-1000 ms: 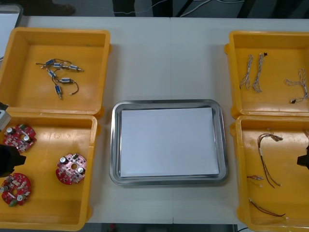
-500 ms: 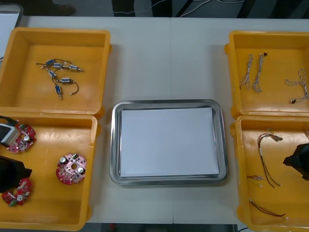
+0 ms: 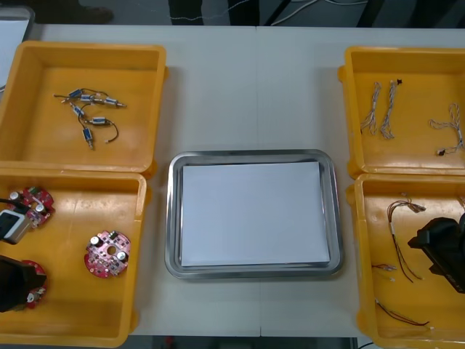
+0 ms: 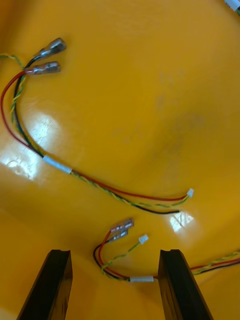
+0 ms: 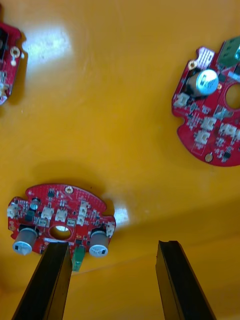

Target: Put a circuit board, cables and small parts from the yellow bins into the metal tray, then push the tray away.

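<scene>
Your left gripper [image 5: 112, 245], wide open and empty over the near left yellow bin [image 3: 73, 305], has a circuit board [image 5: 60, 222] just ahead of one finger, off-centre, while your right gripper [image 4: 115, 251], likewise open and empty, straddles a red and yellow cable [image 4: 131, 278] lying crosswise in the near right bin [image 3: 378, 233].

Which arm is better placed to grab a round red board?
Left. The left gripper hangs open in a yellow bin, a circuit board by its fingers. The right gripper is over red and yellow cables across the table.
</scene>
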